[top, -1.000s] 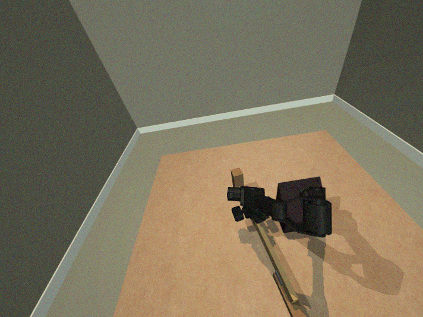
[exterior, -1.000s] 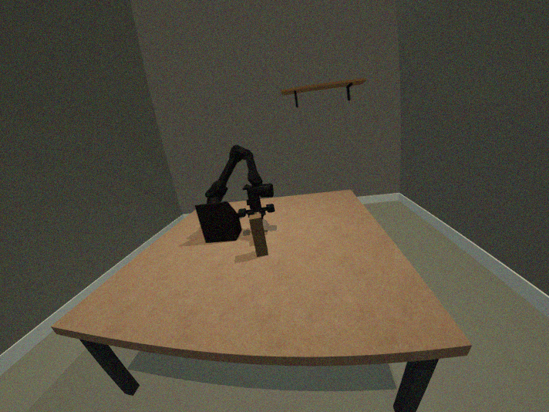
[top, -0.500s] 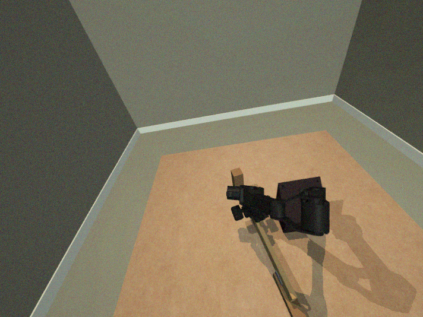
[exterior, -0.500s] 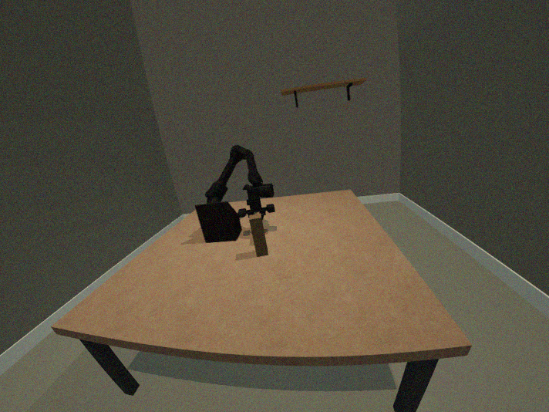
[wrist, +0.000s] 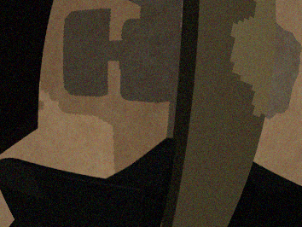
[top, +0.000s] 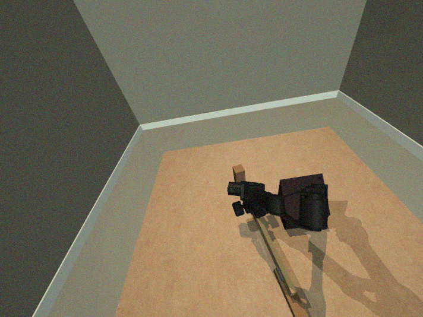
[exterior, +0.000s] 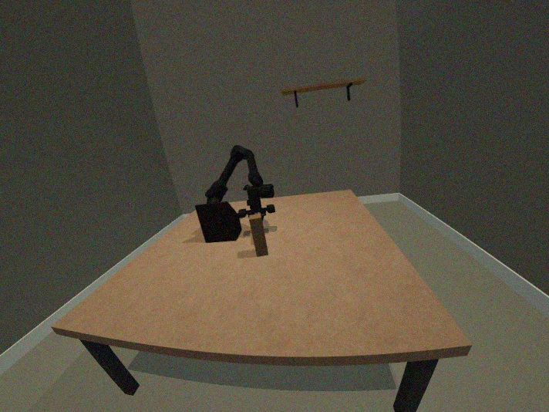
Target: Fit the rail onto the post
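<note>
My gripper is shut on the long wooden rail near its post-side end and holds that end off the table. In the top view the rail runs from the fingers down to the low footboard block at the bottom edge. The short wooden post stands just beyond the gripper. The arm hides the pegs and the rail's end, so I cannot tell whether they touch. In the wrist view the rail passes straight between the two black fingers.
The robot's dark base box stands right beside the post and rail. All rest on a wooden table. A small shelf hangs on the far wall.
</note>
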`<state>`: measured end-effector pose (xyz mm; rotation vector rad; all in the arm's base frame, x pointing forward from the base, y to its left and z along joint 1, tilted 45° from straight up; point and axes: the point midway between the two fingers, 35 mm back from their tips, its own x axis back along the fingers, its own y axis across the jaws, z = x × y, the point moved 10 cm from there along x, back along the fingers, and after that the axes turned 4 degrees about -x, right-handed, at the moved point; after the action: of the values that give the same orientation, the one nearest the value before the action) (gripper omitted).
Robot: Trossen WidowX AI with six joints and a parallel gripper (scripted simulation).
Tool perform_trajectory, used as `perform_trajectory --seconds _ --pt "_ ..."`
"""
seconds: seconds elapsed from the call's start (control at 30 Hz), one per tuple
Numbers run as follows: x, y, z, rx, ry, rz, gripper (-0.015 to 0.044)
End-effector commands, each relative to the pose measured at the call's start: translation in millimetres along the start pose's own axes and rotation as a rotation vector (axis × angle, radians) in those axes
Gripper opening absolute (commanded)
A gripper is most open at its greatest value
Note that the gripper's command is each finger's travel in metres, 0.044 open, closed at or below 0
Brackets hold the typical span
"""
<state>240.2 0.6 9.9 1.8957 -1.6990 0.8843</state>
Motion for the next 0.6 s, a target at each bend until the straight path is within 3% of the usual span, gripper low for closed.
perform_trajectory --seconds 0.0,0.57 --pt "1.7 -2.1 2.1 0.004 0.003 0.008 0.0" --pt "2.5 -2.5 7.2 0.004 0.003 0.008 0.0"
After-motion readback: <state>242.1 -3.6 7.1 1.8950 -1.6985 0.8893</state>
